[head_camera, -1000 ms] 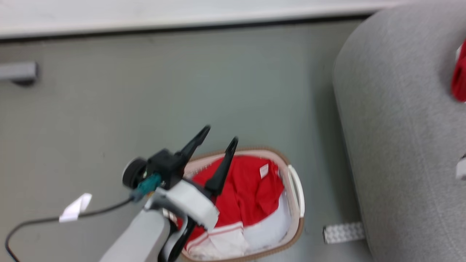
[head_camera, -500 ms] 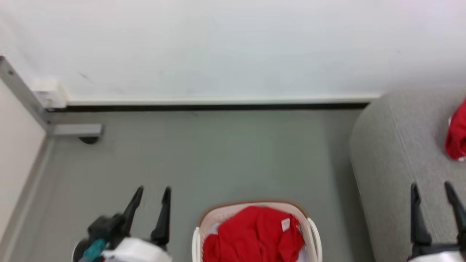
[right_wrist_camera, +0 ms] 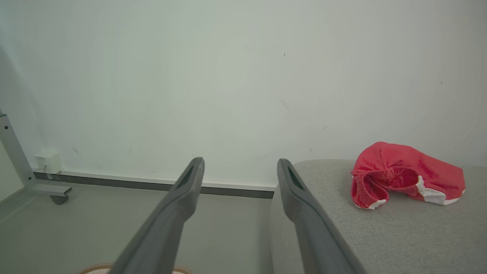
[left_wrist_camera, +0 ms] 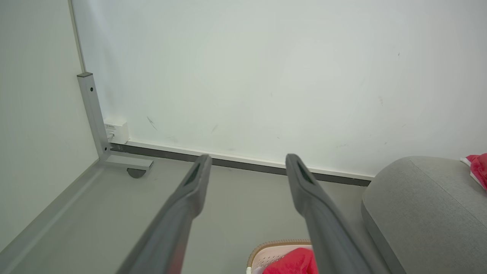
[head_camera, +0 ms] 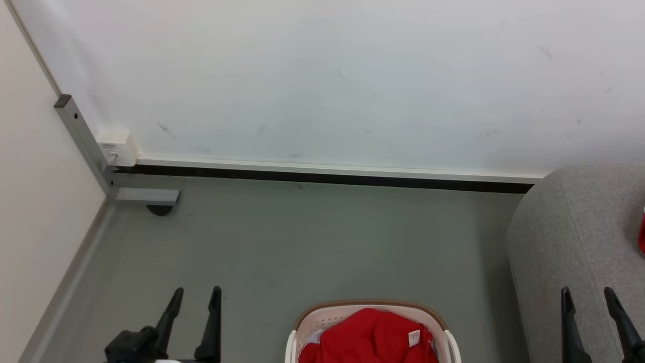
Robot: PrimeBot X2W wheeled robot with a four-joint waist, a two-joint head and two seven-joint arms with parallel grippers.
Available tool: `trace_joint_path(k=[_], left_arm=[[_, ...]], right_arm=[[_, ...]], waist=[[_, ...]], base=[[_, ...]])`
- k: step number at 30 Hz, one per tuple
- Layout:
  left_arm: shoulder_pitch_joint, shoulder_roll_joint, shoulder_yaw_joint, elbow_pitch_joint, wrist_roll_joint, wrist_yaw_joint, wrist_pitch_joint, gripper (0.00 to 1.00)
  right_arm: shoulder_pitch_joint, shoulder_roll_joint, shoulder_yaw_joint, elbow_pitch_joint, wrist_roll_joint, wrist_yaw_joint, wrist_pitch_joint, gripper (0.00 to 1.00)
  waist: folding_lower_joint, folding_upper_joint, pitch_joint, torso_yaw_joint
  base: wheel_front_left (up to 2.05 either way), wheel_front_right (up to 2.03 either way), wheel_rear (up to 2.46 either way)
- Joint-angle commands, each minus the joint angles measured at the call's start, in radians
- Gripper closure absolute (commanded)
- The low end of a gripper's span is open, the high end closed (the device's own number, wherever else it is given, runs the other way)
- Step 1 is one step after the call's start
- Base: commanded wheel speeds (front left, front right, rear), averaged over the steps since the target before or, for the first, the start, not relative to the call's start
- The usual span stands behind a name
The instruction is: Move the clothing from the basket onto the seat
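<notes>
Clothing [head_camera: 370, 338] heaped red in the basket [head_camera: 317, 322], ready for a grab.
Sits low on the grey floor [head_camera: 302, 242], with the seat [head_camera: 569, 227] close by on the right and one red piece [right_wrist_camera: 403, 175] lying on top of it. Left gripper [head_camera: 197, 291] up in the air beside the basket, fingers wide apart, holding nothing; right gripper [head_camera: 586, 291] over the edge of the seat, open just as wide, holding nothing too. Best to go down with the left gripper, straight over the middle of the red heap, not the rim. Push the fingers well into the soft cloth, pinch a fat fold, then lift slow and high to keep from tipping the basket. Carry across and drop well onto the seat.
</notes>
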Motion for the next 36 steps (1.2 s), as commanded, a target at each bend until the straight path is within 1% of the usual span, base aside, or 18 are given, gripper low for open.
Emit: trace_joint_path(k=[1,6,12,15,19,22,28,34,36], left_arm=[[0.012,-0.004,0.013,0.002,0.019,-0.009,-0.001,0.00],[0.013,-0.028,0.047,0.012,0.044,-0.038,-0.001,0.00],[-0.022,-0.051,0.053,0.019,0.073,-0.068,-0.001,0.00],[-0.067,-0.055,0.035,0.026,0.090,-0.081,-0.001,0.00],[-0.154,-0.056,-0.016,0.070,0.108,-0.094,0.002,0.00],[-0.240,-0.057,-0.069,0.127,0.136,-0.100,0.038,0.00],[-0.396,-0.072,-0.165,0.274,0.169,-0.103,0.163,0.00],[-0.525,-0.086,-0.235,0.464,0.167,-0.095,0.283,0.00],[-0.568,-0.087,-0.251,0.524,0.159,-0.082,0.309,0.00]], right_arm=[[0.004,-0.002,0.001,0.003,0.006,-0.002,0.001,0.00],[-0.008,-0.002,0.016,0.010,0.002,-0.003,0.001,0.00],[-0.028,-0.002,0.018,0.004,-0.015,-0.003,0.001,0.00],[-0.057,-0.002,0.014,-0.013,-0.023,-0.003,0.001,0.00],[-0.092,-0.002,0.006,-0.031,-0.031,-0.003,0.001,0.00],[-0.122,-0.002,-0.002,-0.052,-0.033,-0.003,0.001,0.00],[-0.172,-0.001,0.002,-0.090,-0.022,-0.002,0.001,0.00],[-0.216,-0.001,0.013,-0.128,-0.007,-0.003,0.001,0.00],[-0.236,-0.001,0.020,-0.139,-0.002,-0.002,0.001,0.00]], waist=[[0.0002,-0.0001,0.000,-0.002],[0.0002,-0.0001,0.006,-0.017],[0.0002,-0.0001,0.038,-0.057],[0.0002,-0.0001,0.079,-0.087],[0.0002,-0.0001,0.142,-0.136],[0.0002,-0.0001,0.195,-0.173],[0.0002,-0.0001,0.303,-0.247],[0.0002,-0.0001,0.415,-0.286],[0.0002,-0.0001,0.452,-0.295]], base=[[0.00,0.00,0.00],[0.00,0.00,0.00],[0.00,0.00,0.00],[0.00,0.00,0.00],[0.00,0.00,0.00],[0.00,0.00,0.00],[0.00,0.00,0.00],[0.00,0.00,0.00],[0.00,0.00,0.00]])
